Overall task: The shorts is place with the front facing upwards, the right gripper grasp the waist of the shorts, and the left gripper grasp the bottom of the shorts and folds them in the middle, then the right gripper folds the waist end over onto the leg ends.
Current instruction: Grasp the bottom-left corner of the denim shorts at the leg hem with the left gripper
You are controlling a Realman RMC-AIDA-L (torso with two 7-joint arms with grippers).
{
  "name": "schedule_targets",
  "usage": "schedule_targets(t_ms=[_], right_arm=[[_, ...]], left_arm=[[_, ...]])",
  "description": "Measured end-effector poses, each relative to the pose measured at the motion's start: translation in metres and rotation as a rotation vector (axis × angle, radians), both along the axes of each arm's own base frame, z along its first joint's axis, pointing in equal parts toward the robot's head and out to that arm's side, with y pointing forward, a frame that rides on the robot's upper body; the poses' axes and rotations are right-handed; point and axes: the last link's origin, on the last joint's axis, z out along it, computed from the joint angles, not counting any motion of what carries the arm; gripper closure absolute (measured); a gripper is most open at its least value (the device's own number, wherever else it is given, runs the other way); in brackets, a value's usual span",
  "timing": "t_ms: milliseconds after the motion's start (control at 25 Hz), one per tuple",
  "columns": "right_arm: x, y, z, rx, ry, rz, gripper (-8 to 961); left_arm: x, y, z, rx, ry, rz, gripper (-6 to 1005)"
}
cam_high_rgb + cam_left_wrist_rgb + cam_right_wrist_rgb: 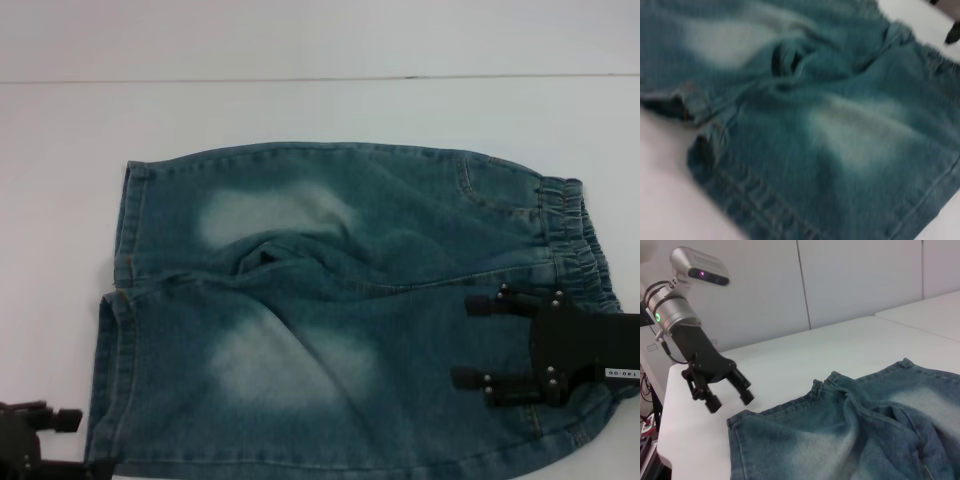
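My right pincer hangs spread over the waist. My left pincer (also spread) hovers beside the leg ends of the shorts.

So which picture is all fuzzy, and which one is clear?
Left wrist view: fuzziest, the shorts smeared soft, hem stitching barely readable. Head view: a bit hazy, right gripper over the waist. Right wrist view: clearest, left gripper sharp, its green light glowing.
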Motion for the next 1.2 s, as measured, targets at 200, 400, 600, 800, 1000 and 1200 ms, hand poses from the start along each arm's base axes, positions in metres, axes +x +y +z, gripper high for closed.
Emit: schedule_targets(t_ms=[200, 400, 600, 800, 1000, 1200], right_arm=[[-0.001, 0.002, 0.0, 0.002, -0.001, 0.007, 37], [-0.001, 0.002, 0.0, 0.005, -0.003, 0.009, 37], [-0.001, 0.002, 0.001, 0.006, -0.004, 0.011, 38], [-0.001, 0.002, 0.001, 0.007, -0.005, 0.011, 38], [0.001, 0.0, 0.001, 0.007, -0.006, 0.005, 37], [0.002, 0.0, 0.002, 0.01, -0.006, 0.002, 37]], left_arm=[[0.001, 0.0, 0.003, -0.027, 0.04, 0.049, 95], [0.003, -0.002, 0.001, -0.068, 0.034, 0.062, 95], [0.006, 0.001, -0.004, -0.098, 0.04, 0.056, 95], [0.008, 0.006, -0.007, -0.1, 0.053, 0.044, 94], [0.011, 0.009, -0.009, -0.115, 0.052, 0.04, 94], [0.016, 0.01, -0.015, -0.153, 0.055, 0.019, 94]])
